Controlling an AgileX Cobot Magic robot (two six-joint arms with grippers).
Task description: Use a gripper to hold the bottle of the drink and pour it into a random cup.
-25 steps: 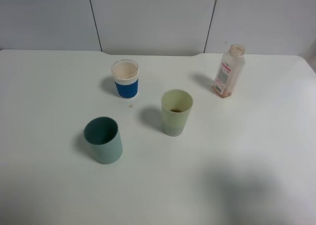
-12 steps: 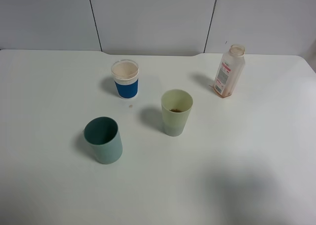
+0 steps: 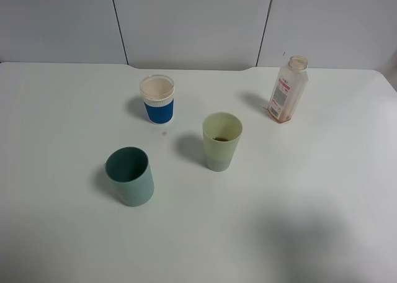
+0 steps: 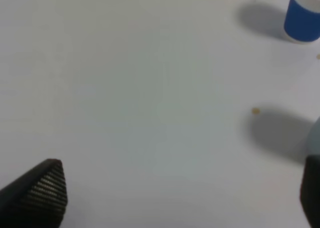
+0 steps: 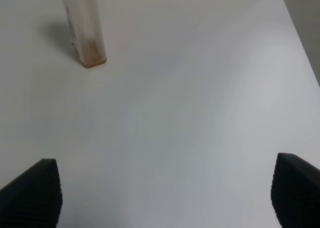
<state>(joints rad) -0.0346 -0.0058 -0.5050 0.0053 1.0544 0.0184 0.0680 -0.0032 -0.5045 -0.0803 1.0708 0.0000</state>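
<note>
White table [image 3: 310, 184] under grey wall panels, bottle of the drink [image 3: 288, 89] upright at two o'clock, pale yellow-green cup [image 3: 221, 141] at centre holding brown drink, right gripper [image 5: 165, 193] spread wide over bare tabletop, left gripper [image 4: 180, 193] likewise agape, nothing held.

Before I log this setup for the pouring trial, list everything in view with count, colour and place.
bottle of the drink: one, whitish with red-and-white label, uncapped, upright at the table's far right.
yellow-green cup: one, pale, mid-table, a little brown liquid at the bottom.
teal tumbler: one, near left.
paper cup: one, blue with white top, far left of centre.
brown drops: two, on the table, one just in front of the paper cup, one beside the teal tumbler.
table: one, white.
left end effector: black, open, empty.
right end effector: black, open, empty, facing the bottle.
</note>
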